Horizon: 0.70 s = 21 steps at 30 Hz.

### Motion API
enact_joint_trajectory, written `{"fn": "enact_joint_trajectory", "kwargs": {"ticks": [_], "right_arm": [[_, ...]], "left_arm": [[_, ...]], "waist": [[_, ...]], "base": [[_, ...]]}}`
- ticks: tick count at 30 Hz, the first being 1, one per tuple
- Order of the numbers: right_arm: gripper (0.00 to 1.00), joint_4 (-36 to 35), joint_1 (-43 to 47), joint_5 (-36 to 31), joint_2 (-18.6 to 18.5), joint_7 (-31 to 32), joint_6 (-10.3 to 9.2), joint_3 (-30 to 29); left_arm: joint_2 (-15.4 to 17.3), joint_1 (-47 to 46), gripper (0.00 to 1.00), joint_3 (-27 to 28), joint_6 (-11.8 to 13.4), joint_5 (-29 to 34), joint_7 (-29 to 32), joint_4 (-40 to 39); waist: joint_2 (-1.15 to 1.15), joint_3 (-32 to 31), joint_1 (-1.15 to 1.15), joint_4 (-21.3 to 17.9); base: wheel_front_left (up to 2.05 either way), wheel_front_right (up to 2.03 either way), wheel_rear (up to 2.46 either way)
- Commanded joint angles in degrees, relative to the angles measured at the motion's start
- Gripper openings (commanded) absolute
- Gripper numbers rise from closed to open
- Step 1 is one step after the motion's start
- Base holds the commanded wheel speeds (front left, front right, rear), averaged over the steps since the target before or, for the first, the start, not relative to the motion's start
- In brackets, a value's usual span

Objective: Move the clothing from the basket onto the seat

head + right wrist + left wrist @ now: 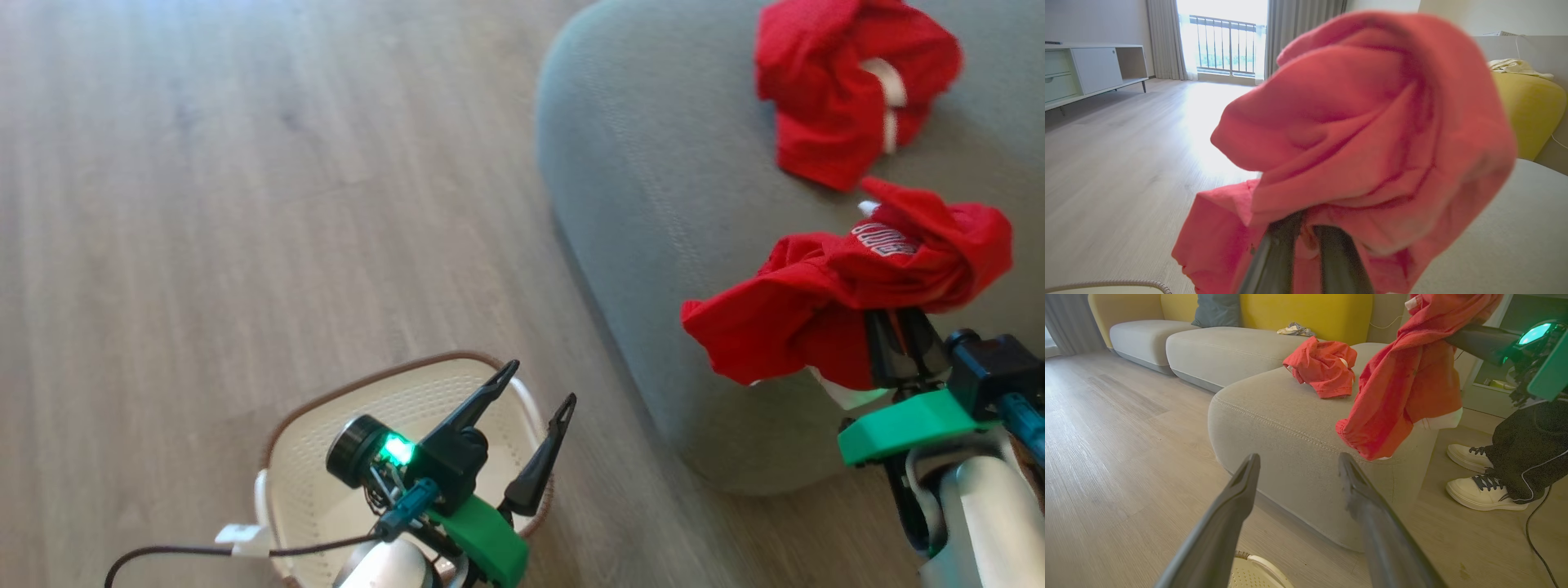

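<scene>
The right tool (896, 339), its fingers pressed together on a fold of cloth, holds a red garment (841, 286) with white lettering in the air at the near edge of the grey seat (653, 204). The cloth droops to the left of the tool. In the left wrist view its lowest hem hangs against the cushion's rounded side rather than over its top. A second red garment (841, 90) lies crumpled on the seat, farther in and just beyond the held one. The seat's open top lies ahead of the right tool, so letting go likely calls for a carry farther inward first, or the hem may drag the piece off the edge. The left tool (539, 384) hovers spread and empty above the basket (302, 482), apart from the seat. No red shows in the part of the basket in view.
</scene>
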Motion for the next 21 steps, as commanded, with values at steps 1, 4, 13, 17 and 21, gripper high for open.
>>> {"fn": "enact_joint_trajectory", "kwargs": {"ticks": [1,4,13,17,21], "right_arm": [[0.0,-2.33,-1.94,-0.3,-0.44,-0.37,-0.01,0.67],[0.0,-2.61,-1.98,-0.3,0.07,-0.37,-0.01,0.08],[0.0,-2.78,-0.56,-0.25,1.67,-0.37,-0.01,-2.67],[0.0,-3.17,-0.27,-0.55,1.92,-0.37,-0.01,-3.59],[0.0,-3.2,-0.32,-1.13,2.08,-0.37,-0.01,-3.8]], "left_arm": [[-0.08,-2.58,1.0,1.51,0.21,0.38,-0.29,-2.11],[-0.08,-3.0,1.0,1.58,0.12,0.82,-0.29,-2.05],[-0.08,-4.11,1.0,1.0,-0.46,1.8,-0.29,-1.67],[-0.08,-4.59,1.0,0.66,-0.44,1.56,-0.29,-1.59],[-0.08,-4.68,1.0,0.38,-0.36,1.26,-0.29,-1.54]], "waist": [[0.0,1.57,0.0,-4.15],[0.0,2.18,0.0,-7.0],[0.0,3.25,0.0,-11.19],[0.0,3.65,0.0,-11.32],[0.0,3.59,0.0,-11.17]], "base": [[0.0,0.0,0.0],[0.0,0.0,0.0],[0.0,0.0,0.0],[0.0,0.0,0.0],[0.0,0.0,0.0]]}}
